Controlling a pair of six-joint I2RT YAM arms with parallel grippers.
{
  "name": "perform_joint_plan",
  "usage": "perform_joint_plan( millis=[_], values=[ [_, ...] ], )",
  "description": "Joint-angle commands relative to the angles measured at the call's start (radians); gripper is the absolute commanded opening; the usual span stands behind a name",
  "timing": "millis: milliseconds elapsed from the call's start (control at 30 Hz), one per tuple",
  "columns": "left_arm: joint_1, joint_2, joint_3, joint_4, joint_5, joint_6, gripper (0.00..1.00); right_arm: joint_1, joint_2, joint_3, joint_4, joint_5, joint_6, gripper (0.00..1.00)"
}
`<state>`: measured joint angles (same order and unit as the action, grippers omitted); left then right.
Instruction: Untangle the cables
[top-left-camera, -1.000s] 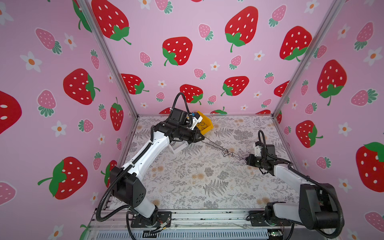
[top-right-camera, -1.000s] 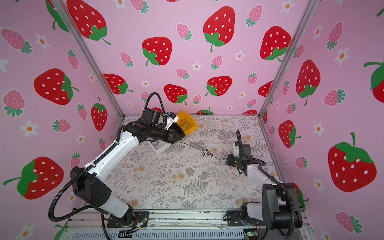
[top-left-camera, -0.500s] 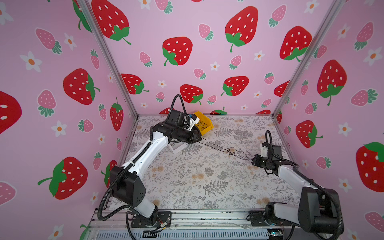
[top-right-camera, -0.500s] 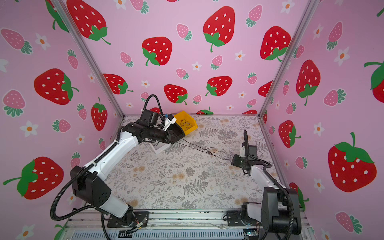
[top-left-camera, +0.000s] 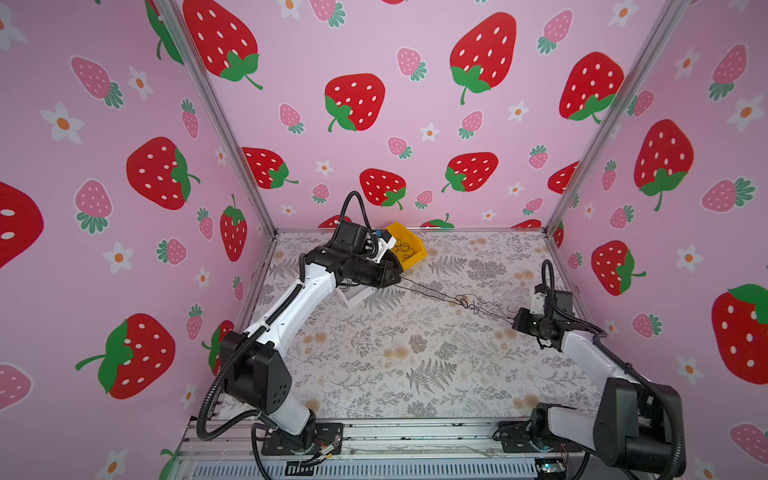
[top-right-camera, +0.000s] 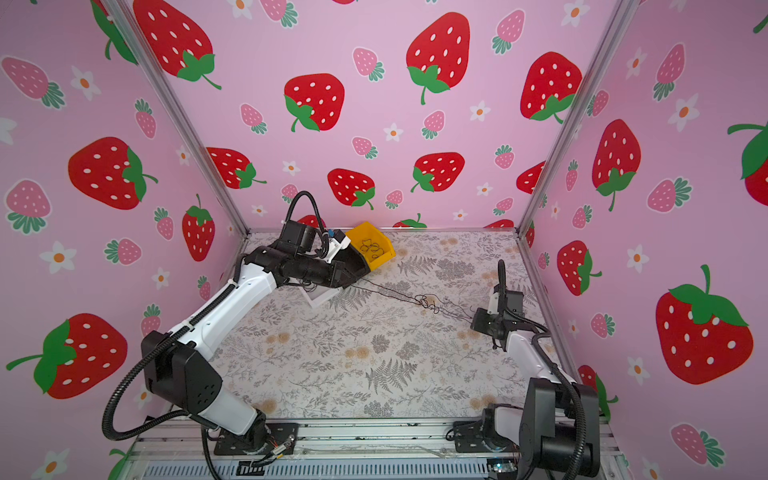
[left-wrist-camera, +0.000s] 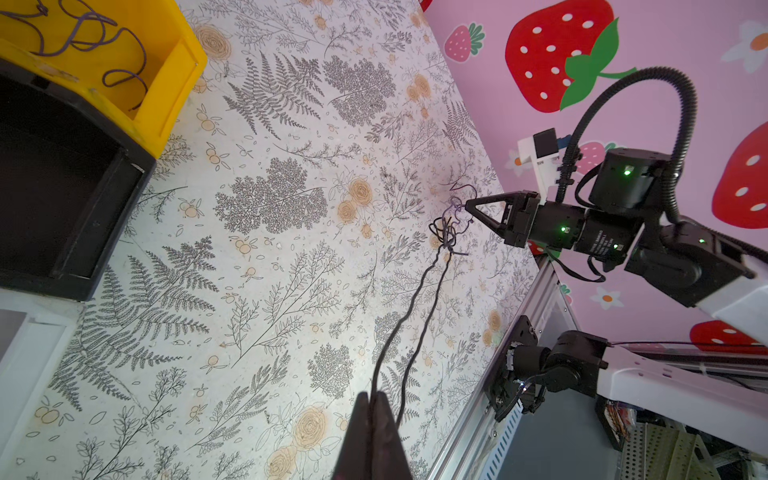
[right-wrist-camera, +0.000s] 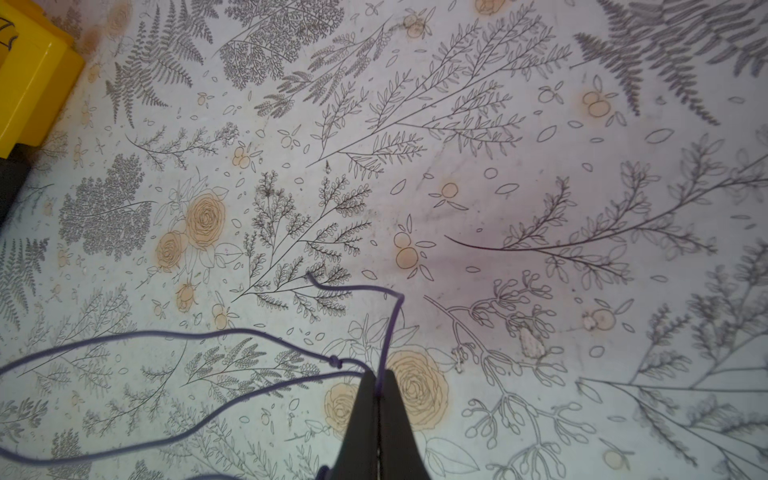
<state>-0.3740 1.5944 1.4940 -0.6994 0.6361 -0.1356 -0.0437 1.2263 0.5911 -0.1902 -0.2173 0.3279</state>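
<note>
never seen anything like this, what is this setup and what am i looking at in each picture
These are two robot arms mounted at the front of one table, inside a booth with strawberry wallpaper. Two pictures look down on the whole scene from above, side by side like a pair of eyes. The other two come from a small camera on each arm's wrist, looking along its gripper. The left gripper and the right gripper are both shut on thin dark cables stretched between them, tangled into a small clump nearer the right gripper. At the back stand a yellow bin holding more of them, a black bin beside it and a white tray.
</note>
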Motion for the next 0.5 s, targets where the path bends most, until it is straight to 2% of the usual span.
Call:
perform_joint_plan(
  millis=[0, 233, 467],
  values=[
    [0.012, -0.001, -0.009, 0.009, 0.008, 0.008, 0.0, -0.015, -0.002, 0.024, -0.037, 0.021, -0.021, 0.0],
    [0.017, 0.018, -0.03, 0.009, 0.0, 0.01, 0.0, -0.018, 0.006, 0.025, -0.051, 0.057, -0.026, 0.0],
    [0.007, 0.062, -0.055, 0.046, 0.04, -0.039, 0.0, -0.005, 0.036, 0.018, -0.031, -0.012, -0.017, 0.0]
  ],
)
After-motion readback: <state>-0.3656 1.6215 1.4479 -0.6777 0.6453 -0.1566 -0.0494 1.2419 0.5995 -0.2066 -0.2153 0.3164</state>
